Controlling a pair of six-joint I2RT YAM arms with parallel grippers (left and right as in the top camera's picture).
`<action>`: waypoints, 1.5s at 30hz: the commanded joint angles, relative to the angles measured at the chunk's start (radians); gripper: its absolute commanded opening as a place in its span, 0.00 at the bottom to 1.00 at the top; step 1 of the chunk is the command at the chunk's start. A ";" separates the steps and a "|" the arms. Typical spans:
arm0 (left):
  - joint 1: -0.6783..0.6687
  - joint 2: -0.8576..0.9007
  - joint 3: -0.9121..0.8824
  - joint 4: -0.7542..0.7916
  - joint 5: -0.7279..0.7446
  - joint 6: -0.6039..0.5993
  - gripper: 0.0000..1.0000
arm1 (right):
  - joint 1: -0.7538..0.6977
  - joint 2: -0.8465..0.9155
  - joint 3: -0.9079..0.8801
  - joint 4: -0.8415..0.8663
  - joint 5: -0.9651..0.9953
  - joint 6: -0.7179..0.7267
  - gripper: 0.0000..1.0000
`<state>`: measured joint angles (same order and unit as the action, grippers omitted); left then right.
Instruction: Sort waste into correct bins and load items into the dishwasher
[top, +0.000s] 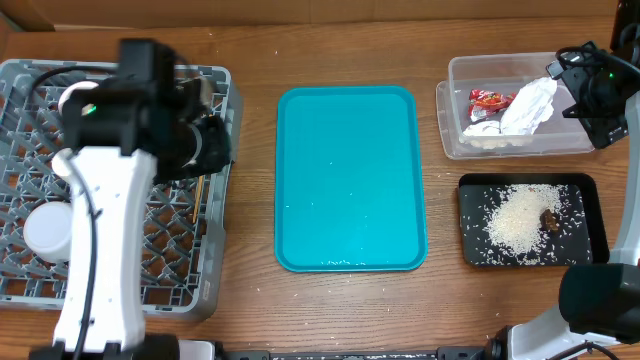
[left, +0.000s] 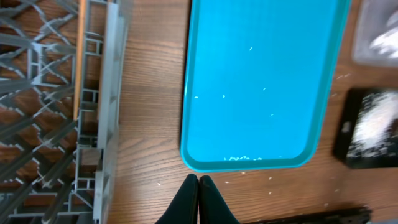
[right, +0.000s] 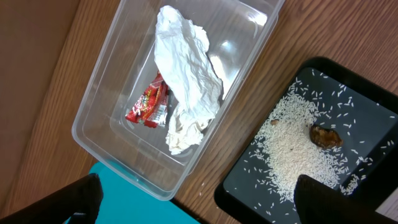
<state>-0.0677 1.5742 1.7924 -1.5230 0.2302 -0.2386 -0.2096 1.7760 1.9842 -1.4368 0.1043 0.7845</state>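
Two grippers are shown: left gripper (left: 199, 200) clenched empty, right gripper (right: 199, 196) spread wide. Nearby, thin wooden chopsticks (left: 78, 62) — judged light, stiff, slippery, best pinched mid-length — are laid in the grey lattice plastic dish rack (left: 109, 93); farther off, a crumpled white napkin (right: 186, 81) is binned.

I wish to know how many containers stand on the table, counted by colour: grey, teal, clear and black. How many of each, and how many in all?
Grey rack: 1
Teal tray: 1
Clear tub: 1
Black tray: 1
Total: 4
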 joint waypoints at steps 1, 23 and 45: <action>-0.064 0.078 0.010 0.006 -0.060 -0.024 0.04 | -0.002 -0.008 0.019 0.002 0.008 -0.006 1.00; -0.092 0.513 0.010 0.541 -0.427 0.061 0.04 | -0.002 -0.008 0.019 0.002 0.008 -0.006 1.00; -0.005 0.541 0.010 0.710 -0.491 0.082 0.04 | -0.002 -0.008 0.019 0.003 0.008 -0.006 1.00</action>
<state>-0.0822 2.1052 1.7924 -0.8143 -0.2314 -0.1753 -0.2096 1.7760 1.9842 -1.4368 0.1043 0.7841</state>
